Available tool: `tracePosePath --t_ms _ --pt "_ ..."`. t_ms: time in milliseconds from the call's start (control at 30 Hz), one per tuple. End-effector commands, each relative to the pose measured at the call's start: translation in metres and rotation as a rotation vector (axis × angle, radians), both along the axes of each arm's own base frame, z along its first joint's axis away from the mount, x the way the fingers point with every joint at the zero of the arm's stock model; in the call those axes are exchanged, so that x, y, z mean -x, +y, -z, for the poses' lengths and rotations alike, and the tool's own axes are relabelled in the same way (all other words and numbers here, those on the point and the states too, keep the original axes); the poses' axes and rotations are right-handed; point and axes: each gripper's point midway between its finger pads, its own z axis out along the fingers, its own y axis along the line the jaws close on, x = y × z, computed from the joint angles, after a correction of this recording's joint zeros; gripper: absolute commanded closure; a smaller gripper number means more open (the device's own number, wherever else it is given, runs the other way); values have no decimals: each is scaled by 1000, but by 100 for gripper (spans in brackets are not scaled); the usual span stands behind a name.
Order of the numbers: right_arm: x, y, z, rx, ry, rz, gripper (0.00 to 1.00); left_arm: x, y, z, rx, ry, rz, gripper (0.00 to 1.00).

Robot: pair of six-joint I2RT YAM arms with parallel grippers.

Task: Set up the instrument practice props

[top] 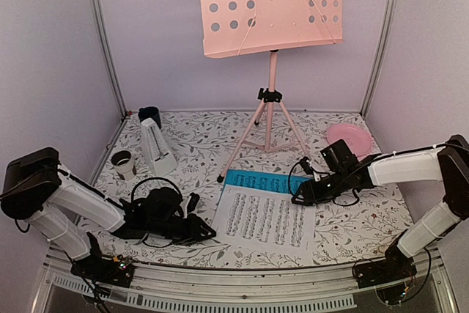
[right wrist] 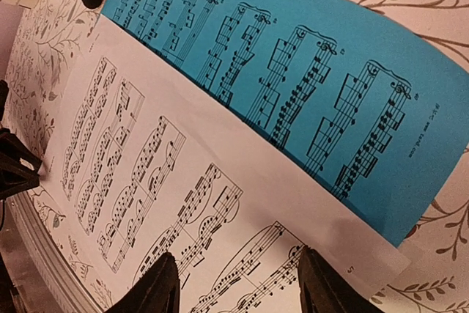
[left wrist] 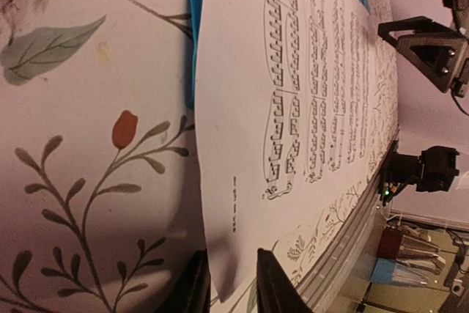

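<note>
Both stand released: left gripper [left wrist: 231, 276] at the left edge of the white sheet [top: 264, 219], right gripper [right wrist: 238, 284] above its right edge. Pinch only this sheet and lift evenly.

**Top view.** The stand's [top: 272, 6] desk runs past the top edge, so you cannot see its upper rim. The white sheet [top: 265, 219] covers most of the blue sheet [top: 256, 179], leaving you only a far strip. The notes on both are too small to read. The metronome [top: 157, 150] overlaps the base of the cup [top: 150, 115].

**Wrist views.** The bottom edge cuts off the left gripper [left wrist: 231, 254] and the right gripper [right wrist: 236, 253], so you see only fingertips. The near counter [left wrist: 88, 108] is blurred.
</note>
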Motion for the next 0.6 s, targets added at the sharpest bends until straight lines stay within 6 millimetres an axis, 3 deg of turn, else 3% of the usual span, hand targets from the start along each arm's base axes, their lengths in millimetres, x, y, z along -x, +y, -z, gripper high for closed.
tracePosePath --t_ms 0,133,300,367,567 --pt "6 5 9 -33 28 -17 45 1 -13 -5 35 -11 14 76" --pt "13 9 14 -43 52 -29 46 -5 -20 -6 33 -41 21 78" --pt "14 13 1 -78 29 -45 44 -8 -22 -3 -12 -76 54 97" --pt "10 14 -14 -100 -16 -51 41 -10 -23 -10 -64 -140 94 100" --pt "1 24 -84 -207 -242 -119 17 -18 -26 -67 -291 -540 303 100"
